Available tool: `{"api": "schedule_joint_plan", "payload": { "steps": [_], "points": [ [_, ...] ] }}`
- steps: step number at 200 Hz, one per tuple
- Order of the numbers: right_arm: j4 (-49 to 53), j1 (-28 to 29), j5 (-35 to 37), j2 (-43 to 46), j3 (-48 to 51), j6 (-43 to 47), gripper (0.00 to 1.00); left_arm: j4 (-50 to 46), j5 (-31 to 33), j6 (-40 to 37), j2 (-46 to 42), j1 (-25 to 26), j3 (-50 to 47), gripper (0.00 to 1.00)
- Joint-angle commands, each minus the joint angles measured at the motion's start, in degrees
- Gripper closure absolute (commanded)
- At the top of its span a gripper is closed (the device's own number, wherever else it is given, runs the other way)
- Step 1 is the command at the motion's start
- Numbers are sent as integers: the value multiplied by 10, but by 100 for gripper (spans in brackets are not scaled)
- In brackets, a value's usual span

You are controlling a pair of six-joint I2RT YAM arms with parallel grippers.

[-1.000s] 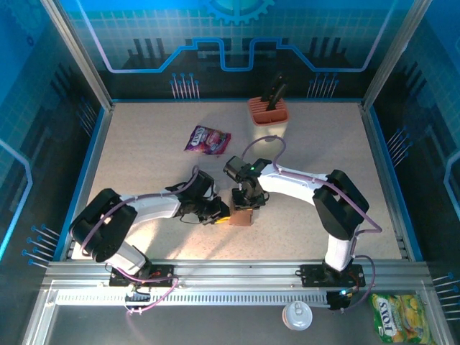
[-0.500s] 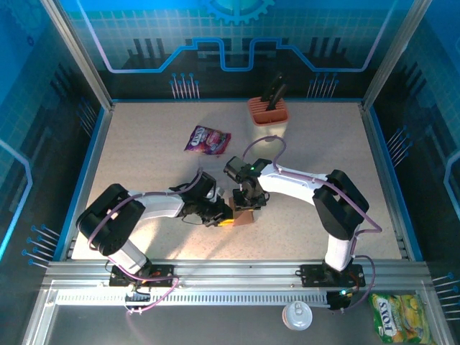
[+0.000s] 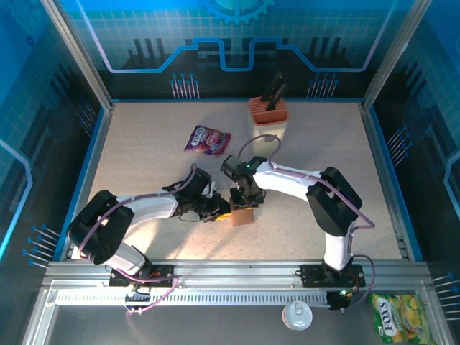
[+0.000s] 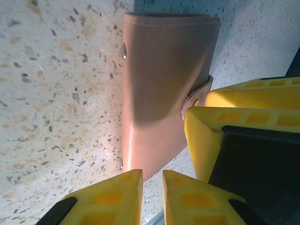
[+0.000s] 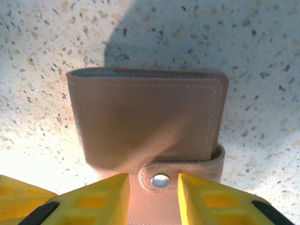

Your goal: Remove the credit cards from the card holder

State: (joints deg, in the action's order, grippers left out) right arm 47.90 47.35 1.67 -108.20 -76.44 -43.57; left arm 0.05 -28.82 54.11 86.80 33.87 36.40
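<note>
Narrowly parted, the right end effector [image 5: 153, 199] sits at the strap edge of the holder [image 5: 145, 117], its yellow fingers on either side of the snap [image 5: 161, 180] on the strap [image 5: 201, 164]. Whether they pinch the leather I cannot tell. The brown holder lies folded shut on the speckled bench [image 5: 42, 42], near the middle in the top view. The left end effector [image 4: 152, 197], fingers almost together, meets one corner of the holder, and a grip there is unclear too.
</note>
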Motion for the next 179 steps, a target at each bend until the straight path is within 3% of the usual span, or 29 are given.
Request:
{"api": "schedule_joint_plan", "payload": {
  "steps": [1,62,179],
  "points": [
    [32,9,19,-15,-20,27,66,-21,8,9,-13,-5,-13,80],
    [31,9,16,-36,-22,45,66,-14,10,15,-10,-8,-16,80],
    [-77,-24,-66,-22,74,31,80,-12,4,28,16,-2,33,80]
  ]
}}
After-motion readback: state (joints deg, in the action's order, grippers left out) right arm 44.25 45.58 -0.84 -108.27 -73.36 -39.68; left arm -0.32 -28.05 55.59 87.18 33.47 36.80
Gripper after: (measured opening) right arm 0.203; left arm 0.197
